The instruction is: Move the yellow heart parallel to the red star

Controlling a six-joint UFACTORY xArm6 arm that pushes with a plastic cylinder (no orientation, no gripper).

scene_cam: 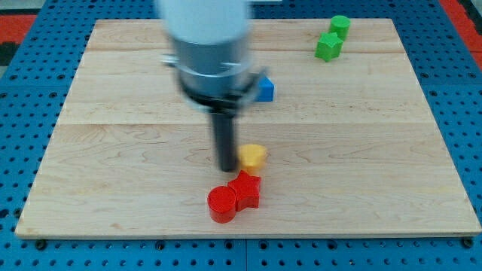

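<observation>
The yellow heart (254, 156) lies on the wooden board (361, 165) a little below its middle. The red star (245, 190) sits just below the heart, nearly touching it. A red cylinder (222, 204) touches the star at its lower left. My tip (227, 167) is down on the board right at the heart's left side, above the red cylinder and at the star's upper left. The arm's grey body hides the board above the tip.
A blue block (264, 90) shows partly behind the arm, above the heart. A green star-like block (328, 47) and a green cylinder (340, 27) sit at the view's top right. Blue pegboard surrounds the board.
</observation>
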